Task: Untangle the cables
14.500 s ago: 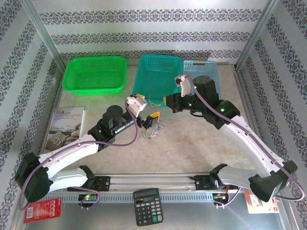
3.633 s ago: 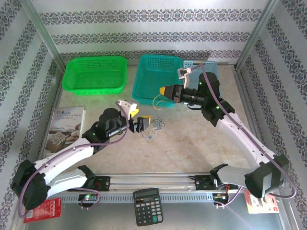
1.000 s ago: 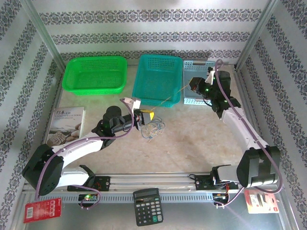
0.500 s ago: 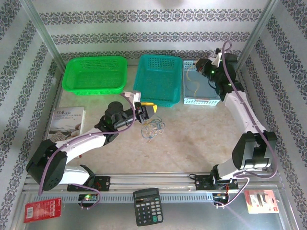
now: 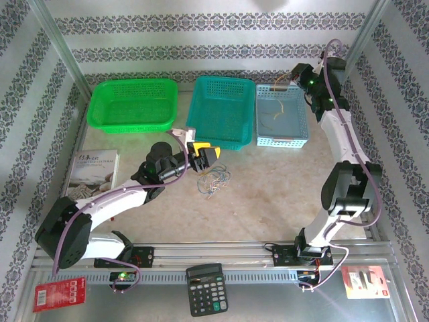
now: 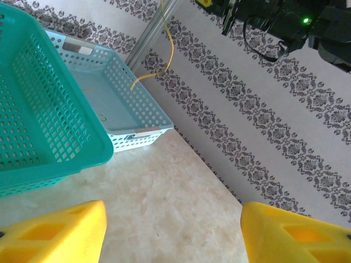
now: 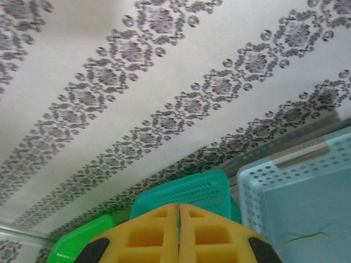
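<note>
The small tangle [image 5: 213,180] of thin yellow, blue and whitish looped wires lies on the pale marbled table [image 5: 268,194], centre of the overhead frame. It sprawls with no clear long axis.

One separate yellow wire [image 5: 280,104] dangles at upper right. Its long axis is near vertical, and its free end points down into the light blue perforated plastic basket [image 5: 283,140].

The right gripper [image 5: 295,72] is clamped tight, apparently pinching the wire's top end. It should probably lower first, so the tail settles inside the rim before release.

The left gripper [image 5: 209,155] hovers high above the table, just beyond the tangle, fingers spread and empty.
</note>
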`<action>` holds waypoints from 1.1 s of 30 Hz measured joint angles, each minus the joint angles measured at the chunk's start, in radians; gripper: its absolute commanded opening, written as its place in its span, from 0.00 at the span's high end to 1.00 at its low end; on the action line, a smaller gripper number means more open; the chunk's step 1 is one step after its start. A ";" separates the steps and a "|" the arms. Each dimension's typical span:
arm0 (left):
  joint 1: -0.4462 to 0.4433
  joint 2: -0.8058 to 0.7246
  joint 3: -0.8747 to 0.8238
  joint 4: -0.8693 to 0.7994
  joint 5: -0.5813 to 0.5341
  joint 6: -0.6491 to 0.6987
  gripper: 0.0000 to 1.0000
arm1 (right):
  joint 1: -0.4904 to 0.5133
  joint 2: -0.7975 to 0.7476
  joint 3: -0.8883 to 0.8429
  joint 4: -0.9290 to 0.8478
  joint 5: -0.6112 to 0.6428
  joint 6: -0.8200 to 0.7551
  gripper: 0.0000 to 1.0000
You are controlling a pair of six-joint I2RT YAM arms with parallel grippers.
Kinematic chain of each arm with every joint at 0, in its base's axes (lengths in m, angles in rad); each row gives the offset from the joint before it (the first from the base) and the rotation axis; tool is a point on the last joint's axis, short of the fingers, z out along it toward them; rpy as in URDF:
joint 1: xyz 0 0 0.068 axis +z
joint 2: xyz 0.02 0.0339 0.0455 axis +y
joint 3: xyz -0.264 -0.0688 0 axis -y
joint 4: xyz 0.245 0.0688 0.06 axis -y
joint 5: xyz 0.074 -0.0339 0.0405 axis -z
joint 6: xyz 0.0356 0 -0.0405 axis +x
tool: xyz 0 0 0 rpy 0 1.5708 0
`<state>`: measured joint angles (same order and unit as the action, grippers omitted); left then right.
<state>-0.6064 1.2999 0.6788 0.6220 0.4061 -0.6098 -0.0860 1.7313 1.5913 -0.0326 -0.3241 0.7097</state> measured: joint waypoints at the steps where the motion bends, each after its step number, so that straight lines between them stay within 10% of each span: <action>1: 0.000 -0.007 0.000 -0.009 -0.003 0.001 0.33 | -0.003 0.011 0.002 0.000 0.003 0.000 1.00; 10: 0.000 -0.048 0.000 -0.066 -0.043 0.011 0.25 | -0.004 0.124 0.003 -0.001 0.027 -0.022 0.99; 17: 0.000 -0.048 0.000 -0.110 -0.055 0.018 0.18 | -0.004 0.188 0.002 -0.013 0.039 -0.055 0.50; 33: 0.000 -0.063 0.000 -0.179 -0.129 0.018 0.00 | 0.019 -0.080 -0.187 -0.034 -0.036 -0.059 0.45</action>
<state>-0.6064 1.2369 0.6792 0.4431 0.2775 -0.5922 -0.0666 1.6508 1.4044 -0.0662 -0.3603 0.6506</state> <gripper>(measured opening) 0.999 0.546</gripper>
